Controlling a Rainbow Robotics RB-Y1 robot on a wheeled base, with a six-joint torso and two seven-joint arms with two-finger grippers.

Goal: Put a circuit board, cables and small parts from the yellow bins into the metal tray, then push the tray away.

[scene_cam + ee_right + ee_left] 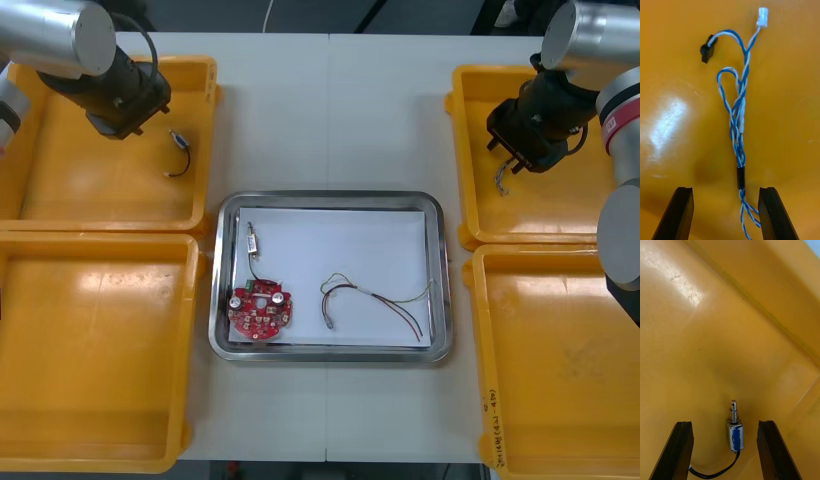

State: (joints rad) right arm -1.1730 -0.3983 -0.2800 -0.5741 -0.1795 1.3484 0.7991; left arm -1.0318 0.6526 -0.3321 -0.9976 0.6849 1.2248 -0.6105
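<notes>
1. Tray [325,203] sat in the middle of the table [330,110]. It was shiny at the rim and white inside. With the tray as the clock's middle, 12 o'clock pointed away from the robot.
2. Inside the tray, the round red board [262,308] lay flat in the 7 o'clock corner.
3. The red and yellow cable [375,300] lay loose in the tray at about 4 o'clock, apart from the board.
4. One small metal part [251,240] lay in the tray at 10 o'clock. A thin black wire ran from it toward the board.
5. The left gripper [140,112] hung over the 10 o'clock bin [100,185]. Its fingers [677,450] stood wide apart and held nothing.
6. A second small metal part [735,429] lay on that bin's floor, between the fingers and touching neither. It had a blue band and a black wire at its end.
7. The right gripper [520,150] hung over the 2 o'clock bin [560,215]. Its fingers [773,213] also stood wide apart and held nothing.
8. The blue and white cable [739,123] lay on that bin's floor. One end ran between the fingers, closer to one finger than the other. The other end had a white plug and a black plug.
9. The 8 o'clock bin [90,350] and the 4 o'clock bin [560,360] sat nearer the robot.
</notes>
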